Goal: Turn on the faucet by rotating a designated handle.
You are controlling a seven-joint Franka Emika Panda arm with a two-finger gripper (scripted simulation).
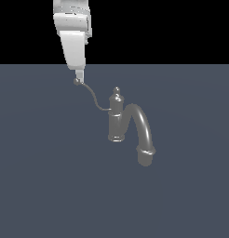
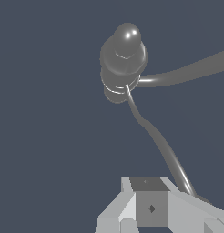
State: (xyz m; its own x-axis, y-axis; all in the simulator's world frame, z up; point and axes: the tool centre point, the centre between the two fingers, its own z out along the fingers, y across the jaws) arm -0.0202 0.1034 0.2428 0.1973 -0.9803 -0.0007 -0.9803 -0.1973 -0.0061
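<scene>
Gripper [image 1: 78, 77] hangs from white arm, fingertips down at knob end of handle [image 1: 94, 97], touching or just beside it; whether clenched on knob or released cannot tell. Wrist view: grey finger block [image 2: 150, 207] low in frame, handle [image 2: 155, 139] running under it. Faucet [image 1: 116, 116] upright on flat blue-grey floor [image 1: 42, 186], finial on top, thick arched spout [image 1: 143, 135] curving toward exterior view's right, collared end down. Handle leaves post toward exterior view's left.

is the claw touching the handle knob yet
Touching: in the exterior view the claw tip meets the handle knob with no visible gap; the wrist view agrees.
</scene>
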